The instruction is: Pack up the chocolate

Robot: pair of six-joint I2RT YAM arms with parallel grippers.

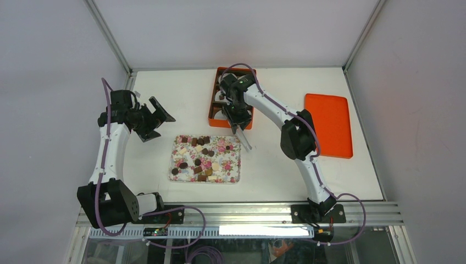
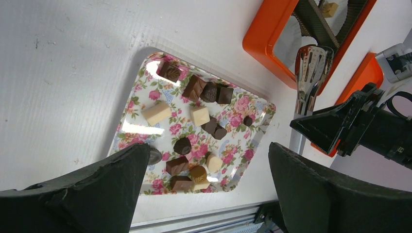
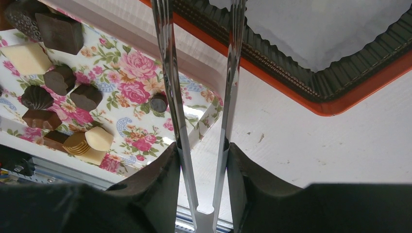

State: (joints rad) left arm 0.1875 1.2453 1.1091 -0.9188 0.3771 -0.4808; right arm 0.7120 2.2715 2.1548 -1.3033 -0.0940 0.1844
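Several dark brown, light brown and cream chocolates [image 1: 199, 159] lie on a floral tray [image 1: 231, 148] at the table's middle. They also show in the left wrist view [image 2: 199, 116] and the right wrist view [image 3: 60, 80]. My left gripper [image 1: 156, 118] is open and empty, up and left of the tray; its wrist view [image 2: 208, 155] looks down on it. My right gripper [image 1: 237, 118] is shut on metal tongs [image 1: 244, 138] at the orange box's [image 1: 211, 104] near end. The tongs' arms [image 3: 167, 73] stand apart over the tray's corner; their tips show in the left wrist view.
The orange box holds fluted paper cups [image 3: 311, 34]; one cream piece [image 2: 330, 8] sits in a cup. An orange lid [image 1: 328, 124] lies at the right. Grey walls enclose the table. A metal rail [image 1: 236, 212] runs along the near edge.
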